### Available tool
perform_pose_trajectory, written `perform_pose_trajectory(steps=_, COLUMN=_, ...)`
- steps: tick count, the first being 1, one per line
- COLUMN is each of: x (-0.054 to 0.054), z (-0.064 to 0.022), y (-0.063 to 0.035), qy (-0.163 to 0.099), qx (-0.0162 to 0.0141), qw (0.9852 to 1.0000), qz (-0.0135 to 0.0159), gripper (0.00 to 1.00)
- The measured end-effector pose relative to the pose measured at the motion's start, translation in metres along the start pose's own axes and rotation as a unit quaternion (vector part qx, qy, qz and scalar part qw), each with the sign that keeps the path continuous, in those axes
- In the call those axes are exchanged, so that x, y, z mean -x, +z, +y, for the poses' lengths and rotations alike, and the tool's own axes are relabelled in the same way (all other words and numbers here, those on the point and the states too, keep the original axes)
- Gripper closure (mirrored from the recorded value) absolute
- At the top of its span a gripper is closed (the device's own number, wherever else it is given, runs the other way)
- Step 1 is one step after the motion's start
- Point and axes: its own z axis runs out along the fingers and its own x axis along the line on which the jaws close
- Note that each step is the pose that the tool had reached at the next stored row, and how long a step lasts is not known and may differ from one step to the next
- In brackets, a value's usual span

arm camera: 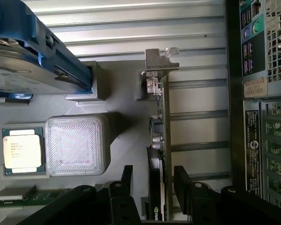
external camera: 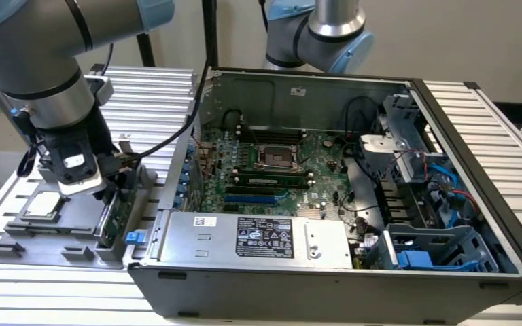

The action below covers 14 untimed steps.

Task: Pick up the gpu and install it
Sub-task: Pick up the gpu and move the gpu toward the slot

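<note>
The gpu (arm camera: 158, 140) stands on its edge in a grey parts holder (arm camera: 126, 136), green board on one face and black on the other, with its silver bracket (arm camera: 158, 63) at the far end. My gripper (arm camera: 154, 171) is open and straddles the card's near end, one finger (arm camera: 127, 180) on each side, and a gap shows on the black side. In the exterior view the gripper (external camera: 98, 183) hangs low over the gpu (external camera: 109, 214) at that view's left, beside the open computer case (external camera: 334, 275).
The holder also carries a square silver processor chip (arm camera: 22, 149), a silver hard drive with blue rails (arm camera: 27, 51) and a green memory stick (arm camera: 18, 197). In the case lie the motherboard (external camera: 279, 163), a blue slot (external camera: 256, 199) and the power supply (external camera: 261, 238). A second arm (external camera: 334, 34) stands behind.
</note>
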Motion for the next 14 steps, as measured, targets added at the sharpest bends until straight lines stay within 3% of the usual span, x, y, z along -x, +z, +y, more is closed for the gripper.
perform_pose_trajectory(steps=10, x=0.0004, z=-0.0002, y=0.0058, qy=0.002, qx=-0.0001, qw=1.0000, qz=-0.0002, gripper=0.52)
perform_pose_trajectory(steps=12, x=0.0006, z=-0.0002, y=0.0061, qy=0.002, qx=-0.0002, qw=1.0000, qz=-0.0002, gripper=0.60)
perform_pose_trajectory(steps=14, x=0.0009, z=-0.0002, y=0.0064, qy=0.002, qx=-0.0001, qw=1.0000, qz=-0.0003, gripper=0.60)
